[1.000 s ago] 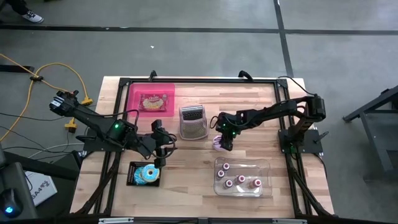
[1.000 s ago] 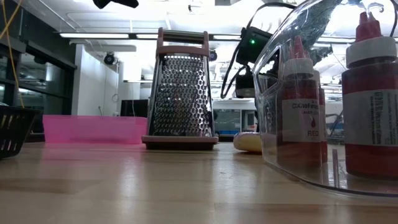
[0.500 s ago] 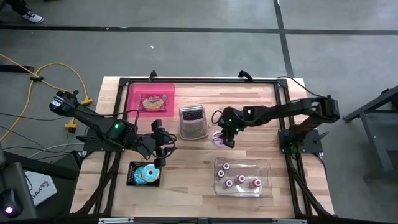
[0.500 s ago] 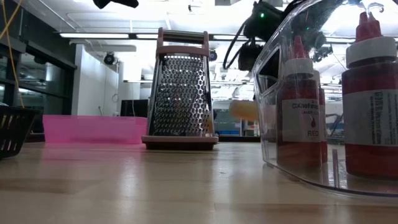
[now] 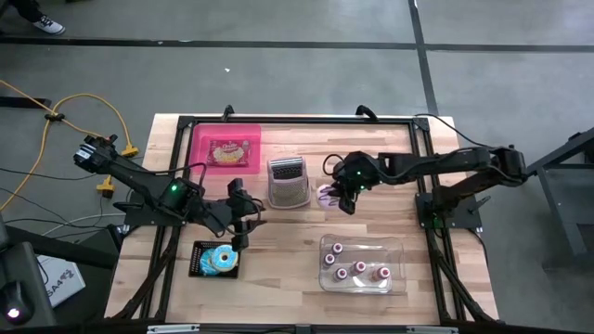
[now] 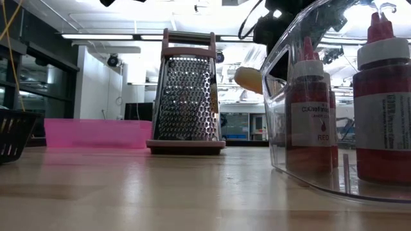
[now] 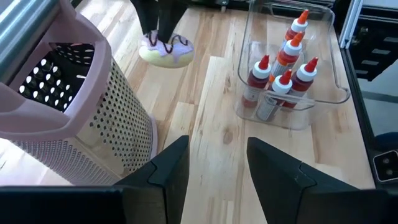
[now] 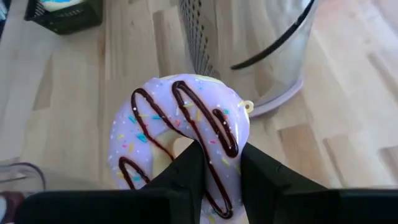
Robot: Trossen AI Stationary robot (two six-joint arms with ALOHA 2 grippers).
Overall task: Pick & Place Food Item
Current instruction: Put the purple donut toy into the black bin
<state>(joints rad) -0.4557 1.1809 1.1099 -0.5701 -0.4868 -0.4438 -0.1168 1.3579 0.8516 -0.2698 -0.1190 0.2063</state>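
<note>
A purple-iced donut point(image 8: 180, 134) with chocolate stripes and sprinkles hangs in the air just right of the metal grater point(image 5: 289, 182), with my right gripper point(image 8: 219, 165) shut on it. In the low view the donut's pale underside point(image 6: 248, 78) shows well above the tabletop. My left gripper point(image 7: 217, 162) stands open and empty above the table's left half, near a black basket point(image 5: 199, 263) in which a blue-iced donut point(image 5: 221, 259) lies. My right gripper pinches the donut's ring point(image 8: 217, 140) on the side nearest the wrist. One finger point(image 8: 189, 168) reaches into the hole and the other point(image 8: 261, 171) lies on the outer rim. The fingers slant down from the table's right. The donut is lifted clear, icing up, tilted.
The grater point(image 6: 186, 90) stands upright mid-table. A pink tray point(image 5: 243, 139) with a packet in it lies at the far left. A clear tub point(image 5: 397, 249) of red-capped bottles sits near the front right. Bare wood lies between grater and tub.
My right gripper has risen, staying shut on the purple donut. The donut, which lay on the wood beside the grater, has come up clear of the table.
</note>
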